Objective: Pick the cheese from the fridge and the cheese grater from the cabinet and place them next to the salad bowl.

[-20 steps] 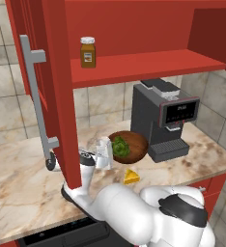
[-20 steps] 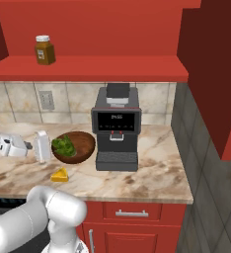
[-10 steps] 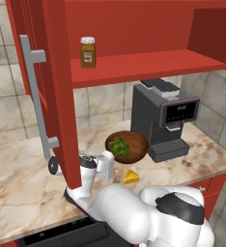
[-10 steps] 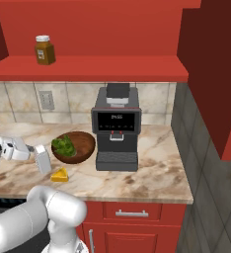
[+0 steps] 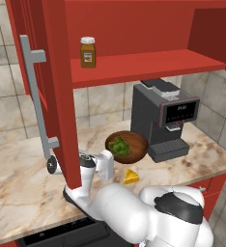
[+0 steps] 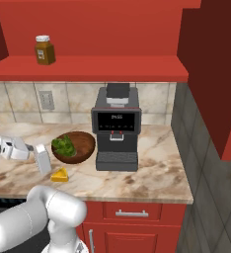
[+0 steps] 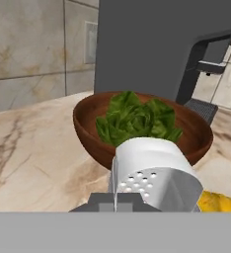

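**Ana:** Hand view gave the tight shot: the cheese grater was right at the lens with its dotted face showing, the salad bowl of green leaves sat just behind it, and a sliver of the cheese peeked out at the lower right.

**Ben:** And the gripper?

**Ana:** Clamped on the cheese grater; the right base view had the grater hanging tilted off its tip, just above the marble counter, beside the bowl.

**Ben:** What did the left base view add?

**Ana:** The open cabinet door with its long grey bar handle, which the right side never caught. It also showed the grater at the door's lower edge, the cheese wedge lying on the counter just in front of the bowl, near the grater.

**Ben:** Any writing?

**Ana:** The coffee machine had a lit display on its dark panel, too small to read. The brown jar on the cabinet shelf carried a label, also illegible.
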